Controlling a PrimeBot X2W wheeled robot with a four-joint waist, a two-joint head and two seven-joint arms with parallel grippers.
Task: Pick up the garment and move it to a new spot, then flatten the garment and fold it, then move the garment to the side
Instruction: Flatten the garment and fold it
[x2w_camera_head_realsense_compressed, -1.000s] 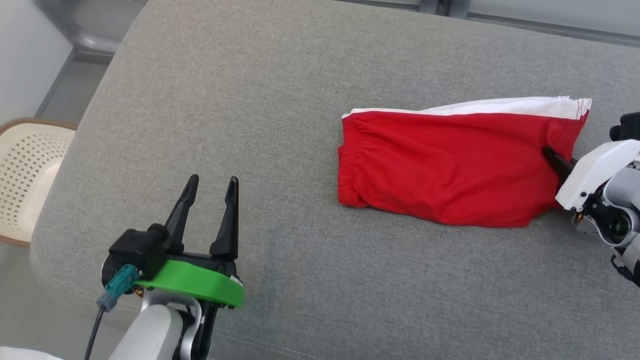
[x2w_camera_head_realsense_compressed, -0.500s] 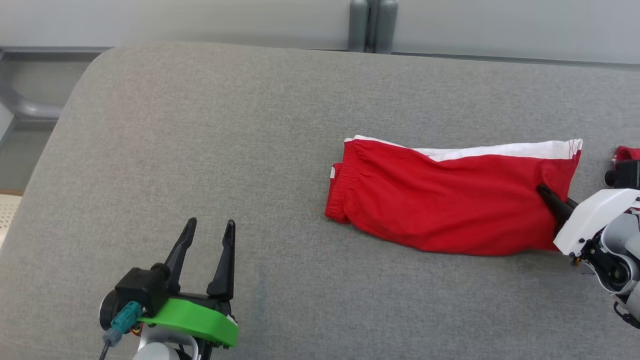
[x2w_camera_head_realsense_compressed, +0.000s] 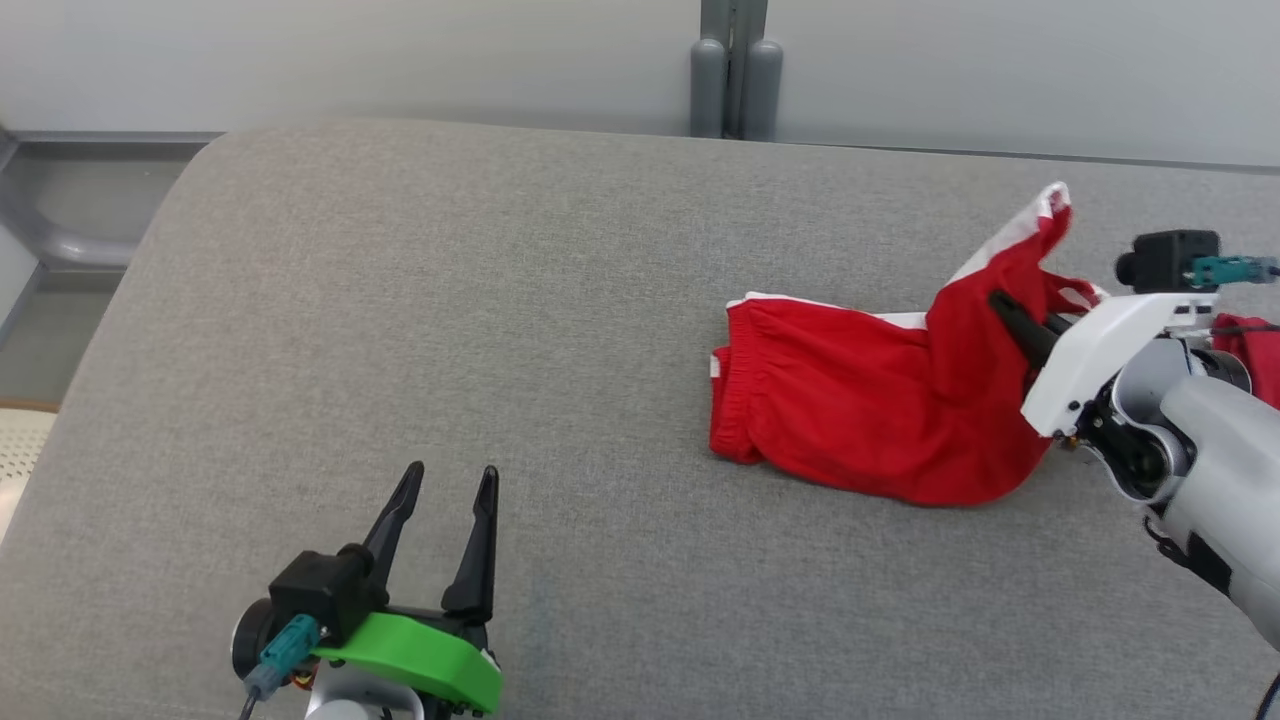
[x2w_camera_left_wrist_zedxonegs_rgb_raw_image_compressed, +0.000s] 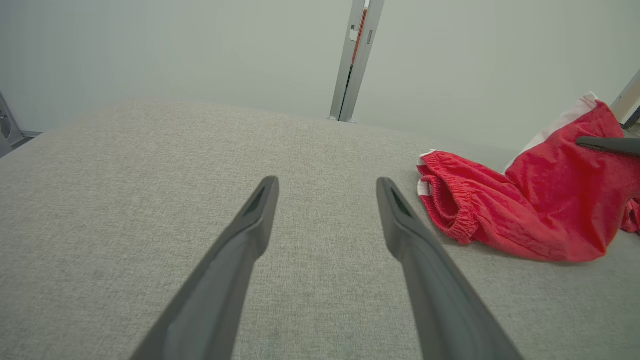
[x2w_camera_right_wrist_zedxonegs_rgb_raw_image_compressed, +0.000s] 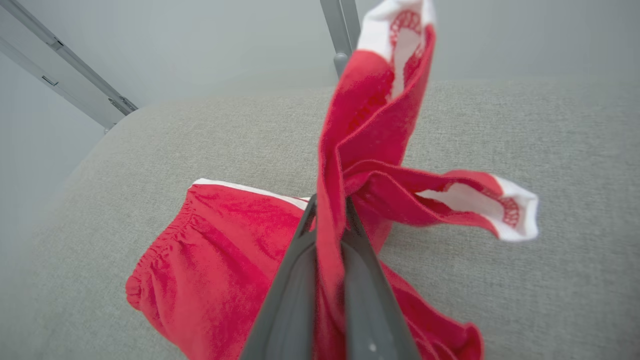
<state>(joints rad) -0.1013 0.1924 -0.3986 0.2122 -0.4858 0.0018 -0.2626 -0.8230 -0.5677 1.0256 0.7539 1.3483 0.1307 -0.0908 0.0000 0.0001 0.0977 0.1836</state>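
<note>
Nearest, left tool spread wide and empty, poised above the grey cushion, well apart from the work. Further right, right tool pinched tight on one leg end of the red shorts, holding that end up off the cushion, white hems flopping up and out. Waistband end down on the fabric, crumpled, on the cushion's right half. Judged from this: folding under way, leg end lifted to go over toward the waistband; pick-up, carry to a new spot and flattening done; rest of the folding and the final shift aside to come. Beyond, grey post against a pale wall.
</note>
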